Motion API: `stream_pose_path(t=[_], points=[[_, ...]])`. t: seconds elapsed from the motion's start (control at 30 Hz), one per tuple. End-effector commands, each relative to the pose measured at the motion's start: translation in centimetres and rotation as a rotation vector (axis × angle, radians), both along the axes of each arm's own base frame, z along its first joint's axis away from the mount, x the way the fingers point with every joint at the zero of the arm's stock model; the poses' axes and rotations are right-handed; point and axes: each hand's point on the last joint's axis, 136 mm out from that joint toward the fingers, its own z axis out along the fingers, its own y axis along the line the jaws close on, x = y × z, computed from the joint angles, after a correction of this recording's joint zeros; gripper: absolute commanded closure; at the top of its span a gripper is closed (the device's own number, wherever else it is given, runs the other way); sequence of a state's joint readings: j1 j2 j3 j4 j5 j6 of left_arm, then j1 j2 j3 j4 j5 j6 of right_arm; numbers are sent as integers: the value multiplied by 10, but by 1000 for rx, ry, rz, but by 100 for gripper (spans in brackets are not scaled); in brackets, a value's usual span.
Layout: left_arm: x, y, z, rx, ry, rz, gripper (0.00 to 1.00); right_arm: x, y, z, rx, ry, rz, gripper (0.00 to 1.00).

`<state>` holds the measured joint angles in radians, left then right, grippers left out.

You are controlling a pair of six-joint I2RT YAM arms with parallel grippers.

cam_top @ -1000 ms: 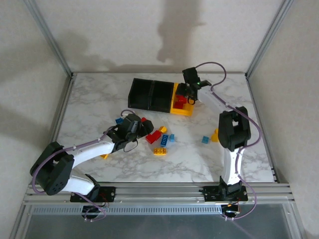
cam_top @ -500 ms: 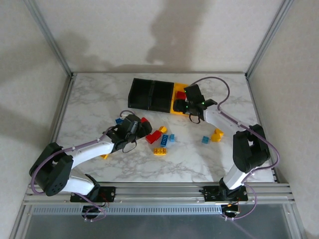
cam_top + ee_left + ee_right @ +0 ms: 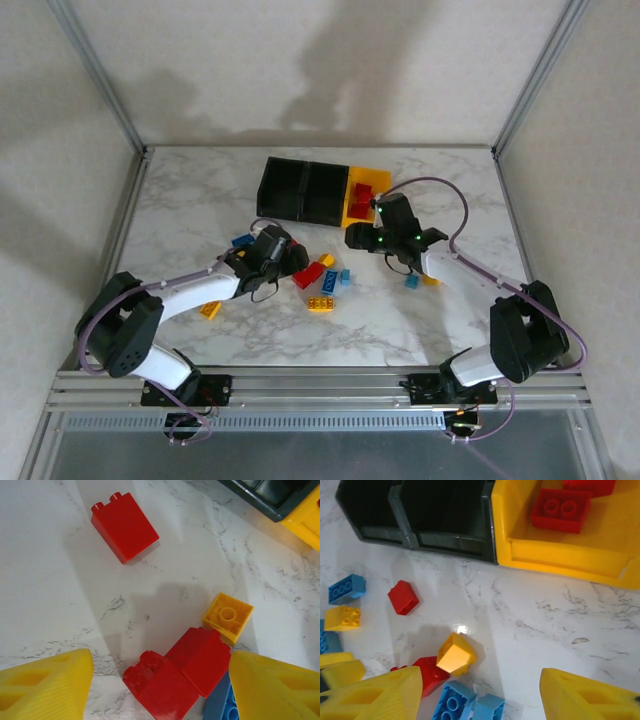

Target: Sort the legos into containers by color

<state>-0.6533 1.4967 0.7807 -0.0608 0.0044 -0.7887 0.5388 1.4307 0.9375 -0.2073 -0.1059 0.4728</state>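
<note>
- Your left gripper [image 3: 159, 670] is hanging spread and empty; two touching red studded plastic bricks [image 3: 175, 675] are lying beneath its gap, their row running diagonally across it.
- Your right gripper [image 3: 480, 677] is gaping empty too, farther right.
- The yellow open-topped plastic bin [image 3: 560, 555] is sitting far and right of them, holding more red bricks [image 3: 561, 509].
- A blue plastic brick [image 3: 216, 707] is getting cut off at the edge.

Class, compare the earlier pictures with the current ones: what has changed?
The right gripper pulled back from over the yellow bin toward the loose bricks, open and empty. The left gripper barely shifted, open above red bricks. The black bins and bricks stayed put.
</note>
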Motion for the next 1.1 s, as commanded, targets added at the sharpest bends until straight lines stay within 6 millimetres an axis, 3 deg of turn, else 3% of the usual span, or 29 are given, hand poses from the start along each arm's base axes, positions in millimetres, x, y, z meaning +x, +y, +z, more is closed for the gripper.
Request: stream_pose_path(t=[0.0,0.17,0.33,0.6,0.8,1.07], points=[[-1,0,1,13,9,-3,28,-12,14,2,20,-16,73,36],[-12,23,-2,39,24,81,29,-21,37,-10,18,19,136,35],[-31,51,-9,28,37,155,28,-31,72,-23,29,73,211,31],[-37,66,-7,15,19,193,28,-51,122,-43,45,156,330,35],[-42,80,-12,6,20,234,28,-56,129,-70,-24,239,330,34],[-44,87,-11,-5,10,249,27,-46,115,-90,-144,280,241,32]])
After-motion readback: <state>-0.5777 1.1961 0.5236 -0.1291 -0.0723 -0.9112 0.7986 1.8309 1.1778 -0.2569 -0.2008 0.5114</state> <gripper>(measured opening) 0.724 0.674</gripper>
